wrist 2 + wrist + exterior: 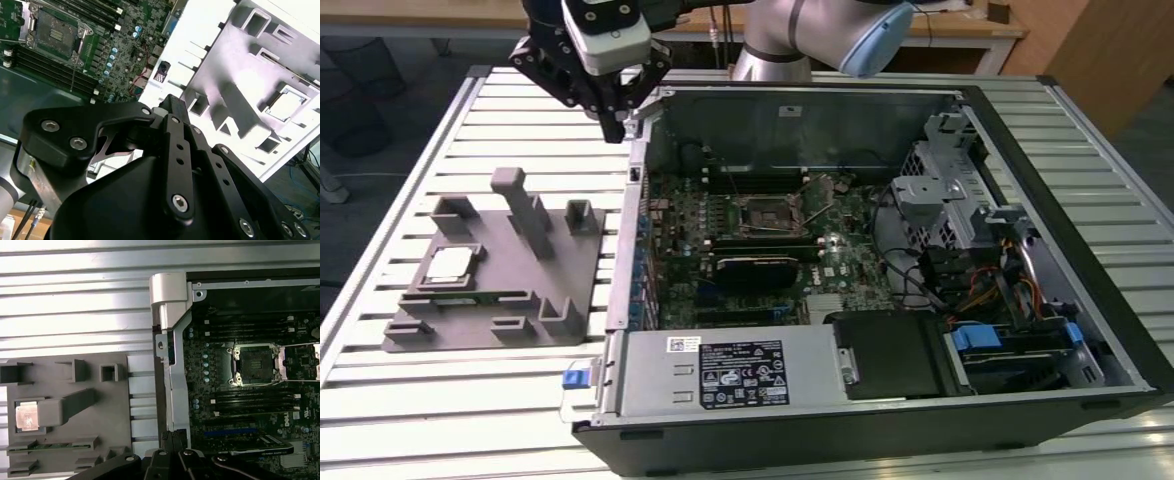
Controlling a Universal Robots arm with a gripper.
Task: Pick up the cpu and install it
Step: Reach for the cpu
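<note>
The cpu (450, 263) is a small, flat, thin square with a silvery-white top. It's seated in a recess of the grey fixture (520, 300) on the table (400, 400), on the exterior view's left, well apart from me. My pincer (614, 128) hangs above the far left corner of the open computer case (1121, 330), fingers together and clamped on nothing. The first wrist view looks straight down. The cpu (26, 416) shows a slightly tarnished sheen there, with a green memory stick (52, 445) in the slot just beside it, and the black socket (255, 365) on the motherboard has its metal frame open. The second wrist view is oblique, from behind the pincer (172, 102). There the cpu (286, 105) is washed out bright and the fixture (235, 100) reads pale, with the socket (57, 30) off to the other side. The table is ribbed metal slats running left to right, and the case lies on its side on them. At the far edge of the room is a wooden desk (961, 30), with dark floor at the exterior view's left.
</note>
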